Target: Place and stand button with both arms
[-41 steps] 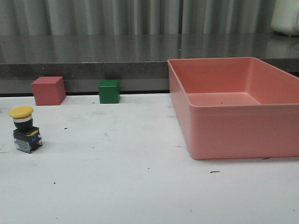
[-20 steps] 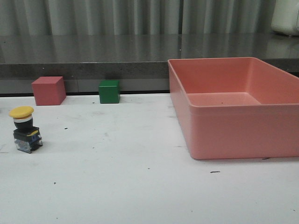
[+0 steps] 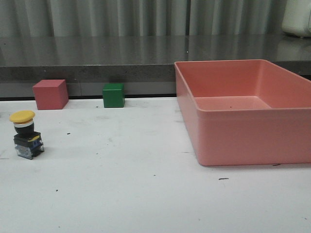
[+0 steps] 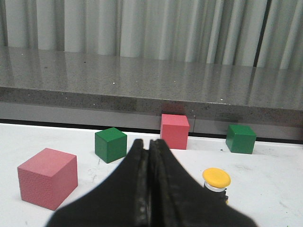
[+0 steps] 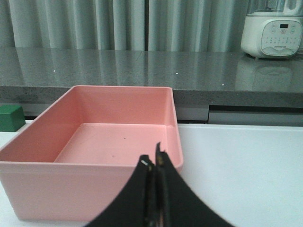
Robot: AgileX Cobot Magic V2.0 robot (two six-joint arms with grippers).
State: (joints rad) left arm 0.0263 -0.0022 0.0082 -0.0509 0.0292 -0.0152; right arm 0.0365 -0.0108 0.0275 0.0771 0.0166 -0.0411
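The button (image 3: 25,134) stands upright on the white table at the far left of the front view, yellow cap on top, black body and blue-and-clear base below. Its yellow cap (image 4: 216,178) also shows in the left wrist view, just beside the fingers. My left gripper (image 4: 148,143) is shut with nothing between its fingers. My right gripper (image 5: 154,160) is shut and empty too, hanging in front of the pink bin (image 5: 90,177). Neither arm shows in the front view.
A large pink bin (image 3: 243,141) fills the right side of the table. A pink cube (image 3: 50,94) and a green cube (image 3: 113,95) sit by the back edge. Further pink cubes (image 4: 47,178) and green cubes (image 4: 110,144) lie near the left gripper. A white appliance (image 5: 273,29) stands on the grey counter.
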